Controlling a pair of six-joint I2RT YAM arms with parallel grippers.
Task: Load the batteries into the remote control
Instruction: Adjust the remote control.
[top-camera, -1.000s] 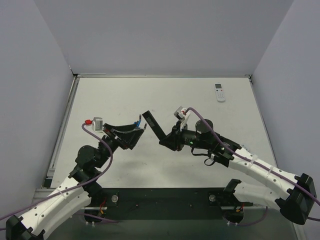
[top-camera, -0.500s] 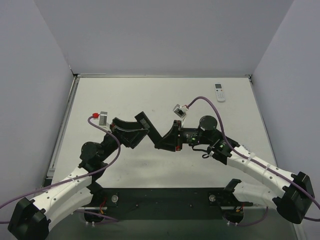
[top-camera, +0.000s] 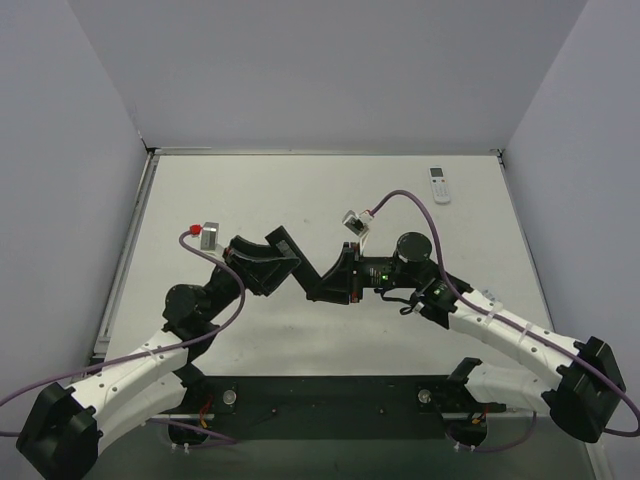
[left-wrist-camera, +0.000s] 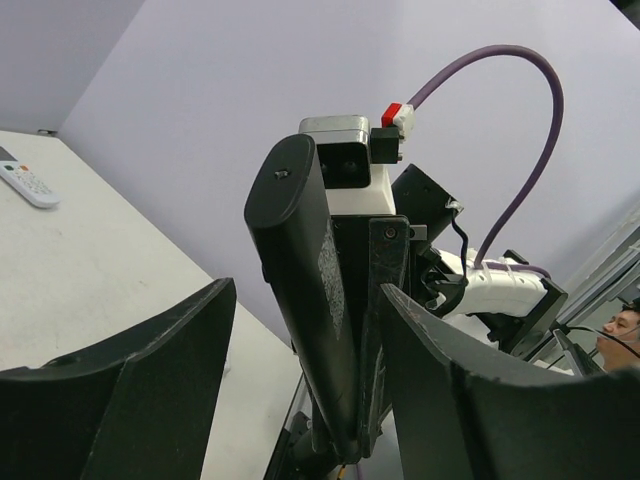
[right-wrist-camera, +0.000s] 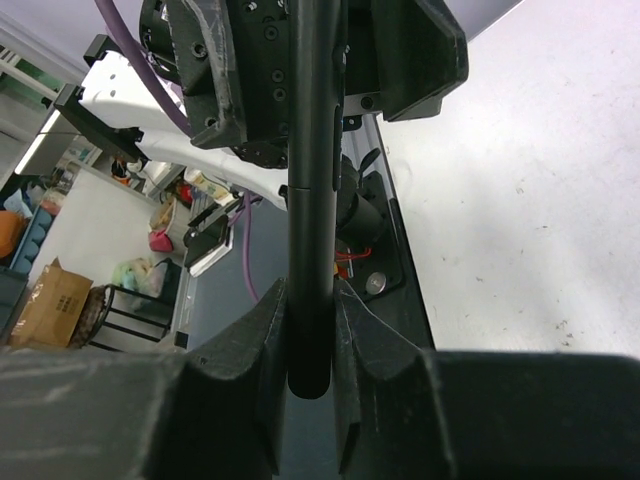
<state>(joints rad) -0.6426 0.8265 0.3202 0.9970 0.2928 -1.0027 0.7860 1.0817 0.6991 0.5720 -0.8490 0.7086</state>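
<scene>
The black remote control (top-camera: 303, 262) is held off the table, tilted, with its lower end clamped in my right gripper (top-camera: 326, 283). In the right wrist view the remote (right-wrist-camera: 311, 200) runs straight up between the shut fingers (right-wrist-camera: 262, 330). My left gripper (top-camera: 278, 262) is open and straddles the remote's upper end. In the left wrist view the remote (left-wrist-camera: 300, 290) stands between the two spread fingers (left-wrist-camera: 160, 390) without touching them. No batteries show in any view.
A small white remote (top-camera: 439, 185) lies at the far right of the table and shows in the left wrist view (left-wrist-camera: 25, 183). The purple cables loop above both wrists. The black base plate (top-camera: 330, 400) runs along the near edge.
My left gripper has moved right, and its fingers now straddle the remote's upper end. The right gripper has shifted slightly left with the remote. The blue item seen at the left fingers earlier no longer shows.
</scene>
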